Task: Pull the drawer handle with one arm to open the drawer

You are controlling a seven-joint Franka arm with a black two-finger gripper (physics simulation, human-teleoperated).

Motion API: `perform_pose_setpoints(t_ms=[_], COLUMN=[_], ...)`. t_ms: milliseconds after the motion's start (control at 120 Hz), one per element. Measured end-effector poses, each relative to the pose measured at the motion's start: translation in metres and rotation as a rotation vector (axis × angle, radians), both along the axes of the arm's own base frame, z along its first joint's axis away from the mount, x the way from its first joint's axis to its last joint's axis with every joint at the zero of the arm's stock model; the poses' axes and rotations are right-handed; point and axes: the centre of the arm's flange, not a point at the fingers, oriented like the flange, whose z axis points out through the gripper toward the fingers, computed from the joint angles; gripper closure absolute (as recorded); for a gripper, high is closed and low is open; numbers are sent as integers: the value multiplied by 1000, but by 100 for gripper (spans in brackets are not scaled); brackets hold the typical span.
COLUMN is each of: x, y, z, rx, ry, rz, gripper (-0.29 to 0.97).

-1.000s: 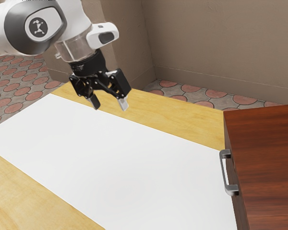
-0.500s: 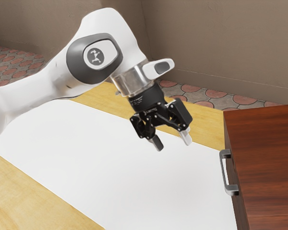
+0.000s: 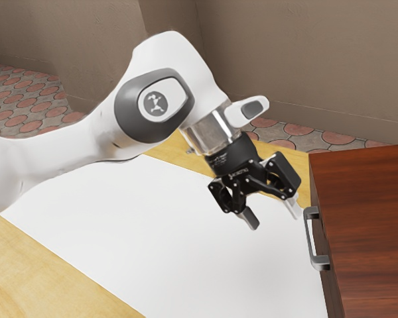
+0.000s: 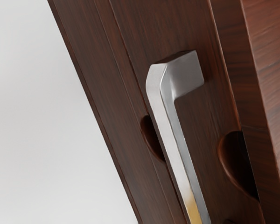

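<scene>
**While the fingers (image 3: 251, 218) stand wide, the handle (image 3: 313, 238) sits just beside them**

They are black and hang over the white sheet (image 3: 139, 225) on the table (image 3: 46, 271), with nothing between them. The silver handle (image 4: 177, 140) is next to the nearer finger, outside the gap, on the front of the brown wooden drawer (image 3: 365, 212) at the table's edge on the exterior view's right.

The drawer (image 4: 107, 56) is dark brown wood. Its handle (image 3: 314, 238) is a shiny grey bar that lies level. One end is just beside one of the fingers (image 3: 293, 208).
</scene>
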Motion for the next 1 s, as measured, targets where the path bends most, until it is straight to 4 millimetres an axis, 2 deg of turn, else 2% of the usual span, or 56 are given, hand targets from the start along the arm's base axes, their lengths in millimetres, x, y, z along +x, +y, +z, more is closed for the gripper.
perform_pose_setpoints(t_ms=[350,525,792,1000], x=[6,6,9,13], y=[0,0,-9,-9], z=[-9,-30,-30,-35], rx=[-9,-5,-11,-12], ry=[29,71,48,51], rz=[83,114,144,182], gripper=[4,7,12,15])
